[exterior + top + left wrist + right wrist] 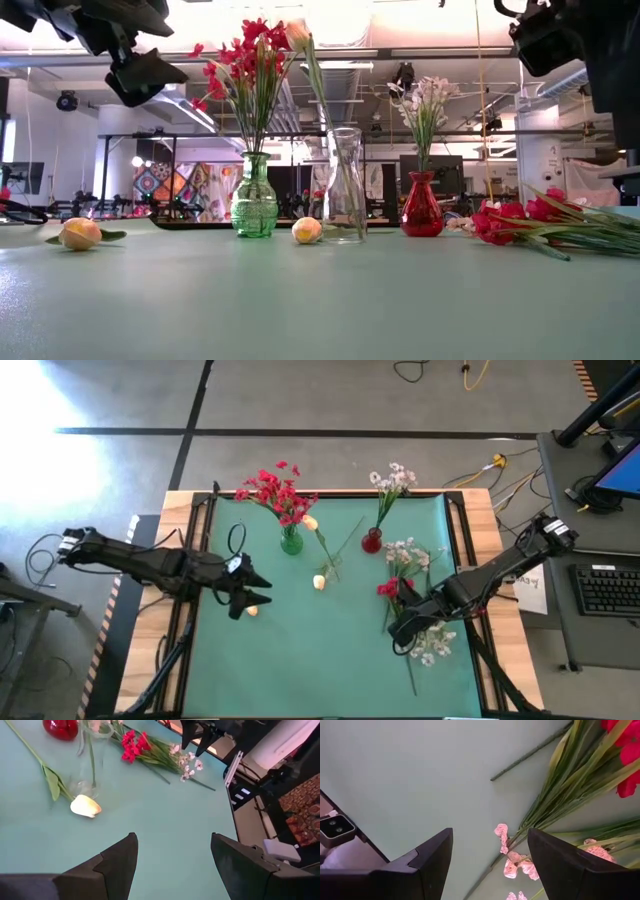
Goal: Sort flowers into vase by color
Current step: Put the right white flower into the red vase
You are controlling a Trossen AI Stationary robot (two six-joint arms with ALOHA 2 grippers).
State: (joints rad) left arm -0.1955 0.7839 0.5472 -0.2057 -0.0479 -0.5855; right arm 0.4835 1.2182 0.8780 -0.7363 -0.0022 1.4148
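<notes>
My left gripper [252, 595] [172, 840] is open above the table's left half, beside a cream-yellow rosebud [252, 610] [80, 233] lying on the mat. A second rosebud [320, 582] [86, 806] lies at the foot of the clear vase [345, 185], which holds one rosebud stem [300, 40]. Red flowers stand in the green vase [291, 542] and white sprays in the red vase [372, 541]. My right gripper [408, 632] [490, 835] is open above the near end of a loose pile of red and white flowers [408, 585] [570, 785] on the mat's right side.
The three vases stand in a row across the mat's far half. The green mat [330, 660] is bare between the two arms and toward the near edge. Black rails run along the table's left and right sides [190, 610].
</notes>
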